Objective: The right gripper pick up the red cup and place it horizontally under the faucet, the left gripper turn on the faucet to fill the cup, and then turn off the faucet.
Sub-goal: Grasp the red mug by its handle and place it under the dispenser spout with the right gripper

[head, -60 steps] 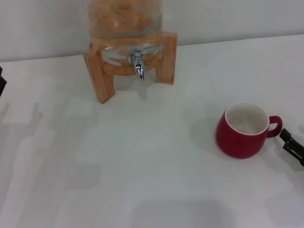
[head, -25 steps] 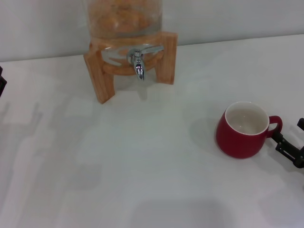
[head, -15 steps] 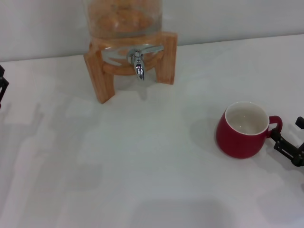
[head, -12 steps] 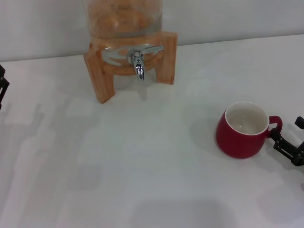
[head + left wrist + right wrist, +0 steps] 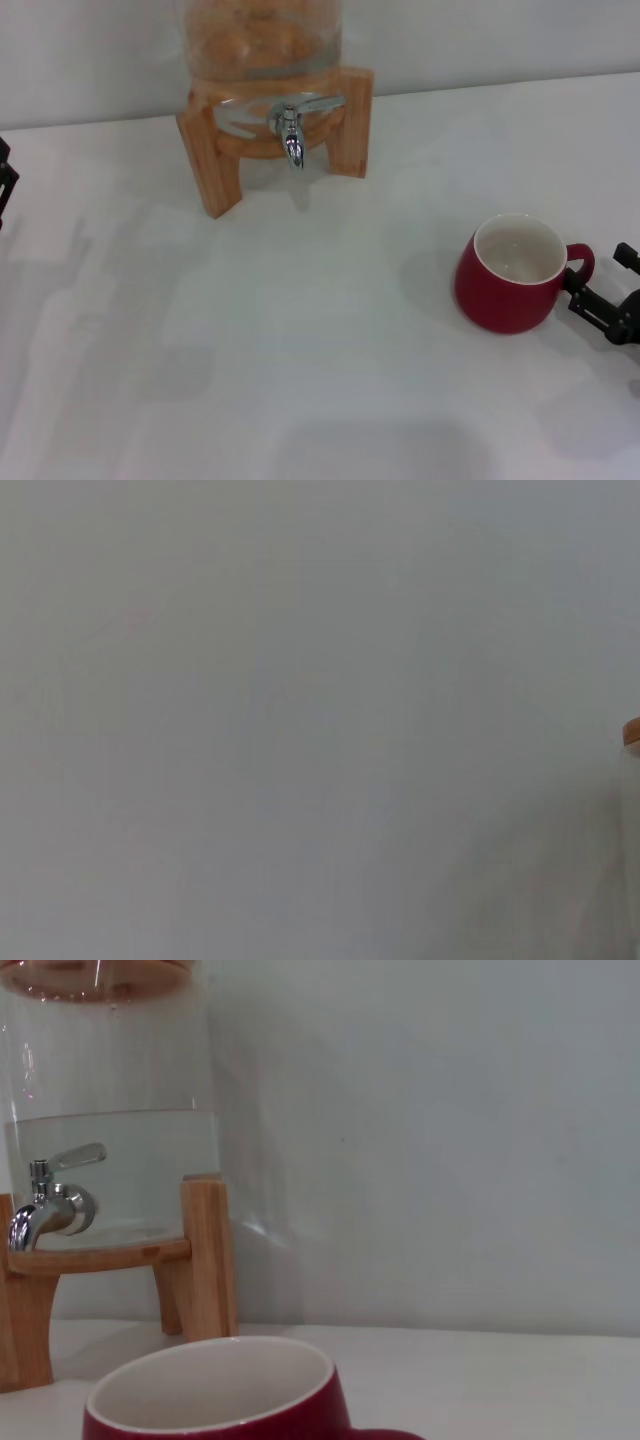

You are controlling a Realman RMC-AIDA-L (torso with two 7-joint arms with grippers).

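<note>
The red cup (image 5: 508, 275) stands upright on the white table at the right, its loop handle (image 5: 581, 262) pointing right. My right gripper (image 5: 598, 270) is at the right edge, low beside the handle. It is open, with one black finger (image 5: 588, 298) just in front of the handle and the other (image 5: 625, 254) farther right. The right wrist view shows the cup's rim (image 5: 215, 1390) close below and the faucet (image 5: 48, 1210) beyond it. The chrome faucet (image 5: 291, 135) sits on the glass jar in the wooden stand (image 5: 212, 170) at the back. My left gripper (image 5: 4, 180) barely shows at the left edge.
The glass jar (image 5: 260, 40) stands on the wooden stand against the back wall. Bare white tabletop (image 5: 300, 330) lies between the stand and the cup. The left wrist view shows only a blank pale surface with a sliver of wood (image 5: 632, 732) at its edge.
My right gripper has moved in toward the cup's handle. The cup and faucet have not moved. The left gripper has stayed still at the left edge.
</note>
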